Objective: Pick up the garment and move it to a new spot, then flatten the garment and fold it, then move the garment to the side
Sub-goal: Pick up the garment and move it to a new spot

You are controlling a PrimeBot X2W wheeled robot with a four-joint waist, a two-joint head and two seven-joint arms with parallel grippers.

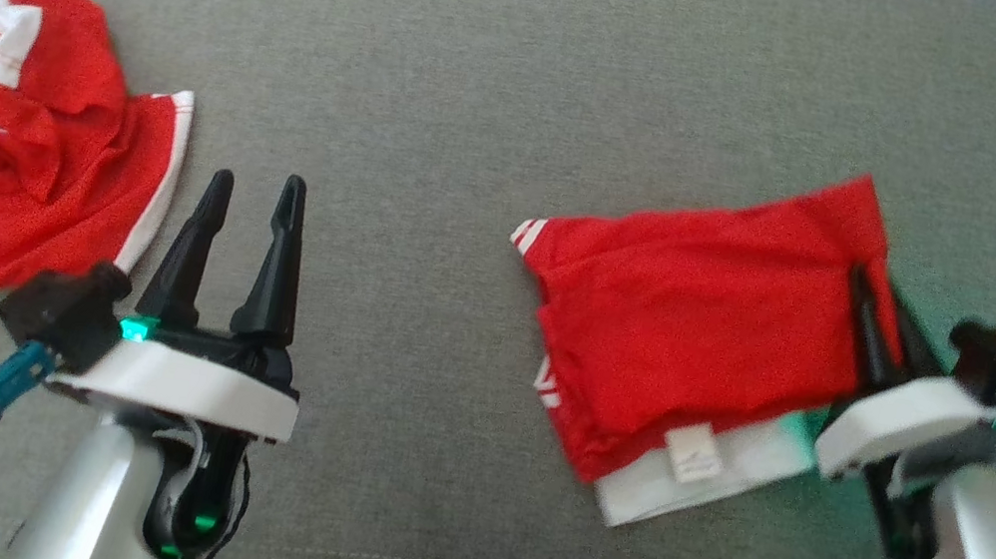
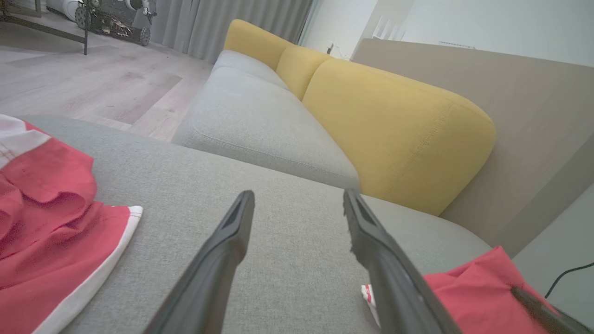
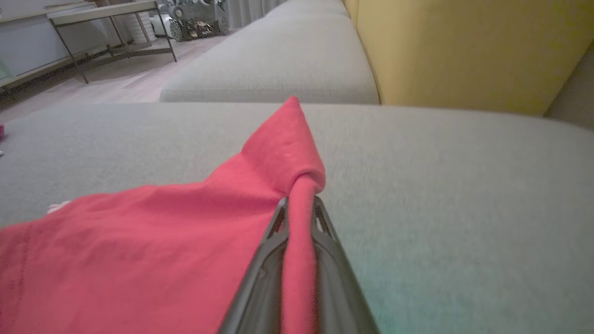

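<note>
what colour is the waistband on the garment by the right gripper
White, on the red garment; the head view shows the waistband best.

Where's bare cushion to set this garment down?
Free: the far strip of the grey cushion, beyond both clothes, and the middle between left gripper and the folded garment pinched by the right gripper. Crowded: left edge, where the red polo shirt lies.
</note>
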